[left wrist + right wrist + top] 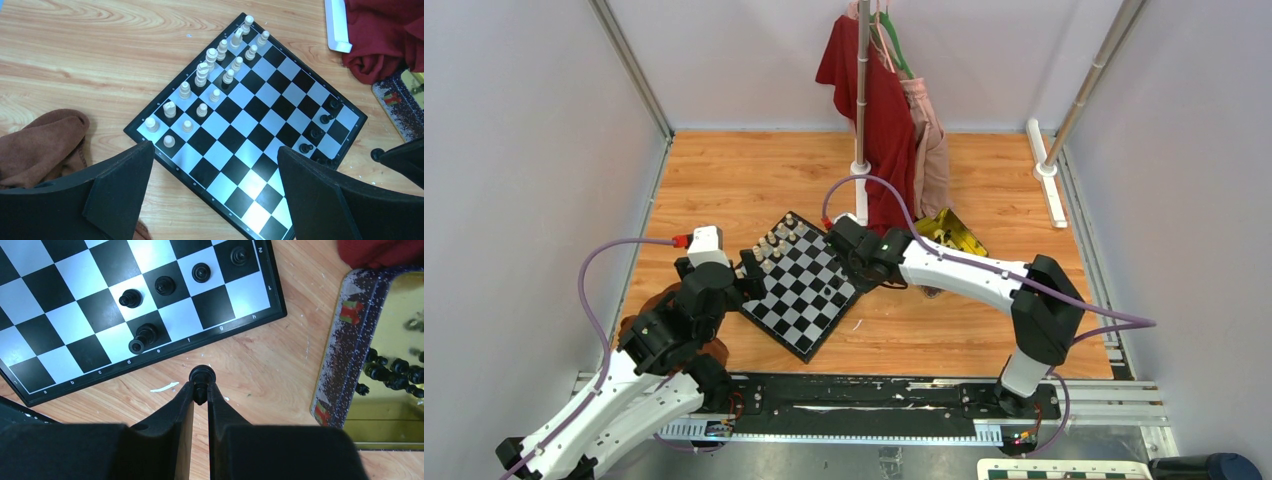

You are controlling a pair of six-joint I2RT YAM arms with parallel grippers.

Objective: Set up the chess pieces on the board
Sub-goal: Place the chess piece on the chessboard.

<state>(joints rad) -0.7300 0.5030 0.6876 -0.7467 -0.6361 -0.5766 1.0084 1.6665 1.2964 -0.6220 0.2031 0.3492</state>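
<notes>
The board (809,300) lies turned like a diamond on the wooden table. Cream chess pieces (202,75) fill two rows along its far-left edge. A few black chess pieces (165,285) stand near the opposite edge. My right gripper (201,390) is shut on a black piece (202,375), held over bare wood just off the board's (65,315) lettered edge. Over the board's (245,122) left corner my left gripper (215,147) hangs open and holds nothing.
A gold-yellow tray (330,355) with several black pieces (395,370) lies right of the right gripper. A brown cloth (40,145) sits left of the board. Red and pink garments (879,100) hang on a stand behind it. A white bar (1044,170) lies far right.
</notes>
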